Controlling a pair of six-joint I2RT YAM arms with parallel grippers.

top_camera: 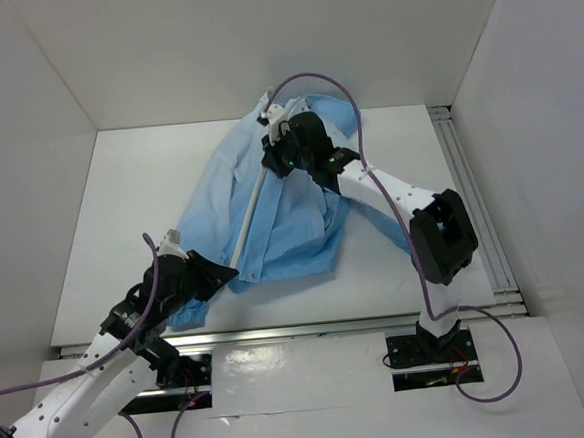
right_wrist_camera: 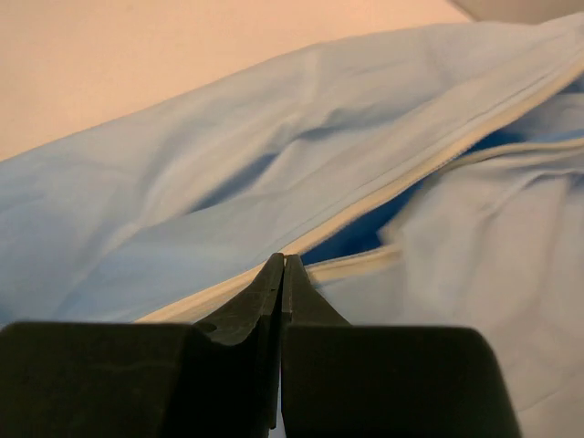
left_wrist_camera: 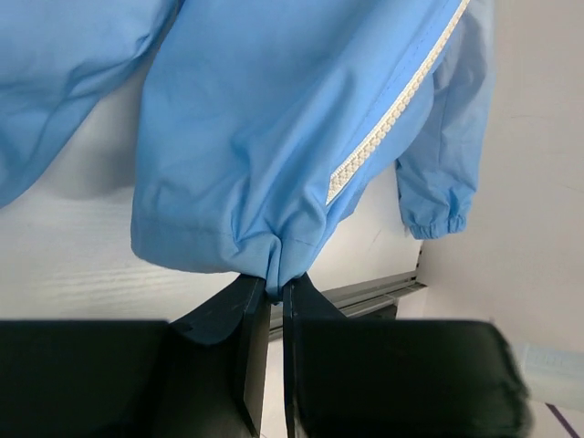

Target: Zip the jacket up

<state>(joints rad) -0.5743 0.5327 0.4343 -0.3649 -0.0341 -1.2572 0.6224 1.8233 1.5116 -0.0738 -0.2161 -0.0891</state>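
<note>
Item under inspection: large light-blue thin-fabric jacket (top_camera: 271, 210), lying spread on the white table (top_camera: 131, 210), centre to far side, with its collar end towards the back wall.
Left tool (left_wrist_camera: 276, 278): narrow, jaws clamped on the jacket's bottom hem just beside the foot of the white zipper strip (left_wrist_camera: 383, 128). The fabric bunches at the pinch.
Right tool (right_wrist_camera: 281, 263): jaws pressed together on the zipper strip, high up near the collar. The slider itself is hidden behind the tips, so a grip on the pull is a judgement, not a sighting.
Zipper condition: in the right wrist view the two tapes run joined on the near side of the tips. Beyond them they part, with darker blue lining in the gap.
Step in hand: pulling the slider up the zip, late in the run. The hem is anchored and only the short stretch near the collar appears open.
Next move calls for: the right tool to travel on along the tape line towards the collar while the left tool holds the hem taut against that pull. Slack ahead of the tips could snag.
Long axis: follows the zipper strip, a straight diagonal in the top view from the hem at near left to the collar at far right.
Sleeve: one gathered elastic cuff (left_wrist_camera: 429, 224) lies just beside the hem, clear of both tools.
</note>
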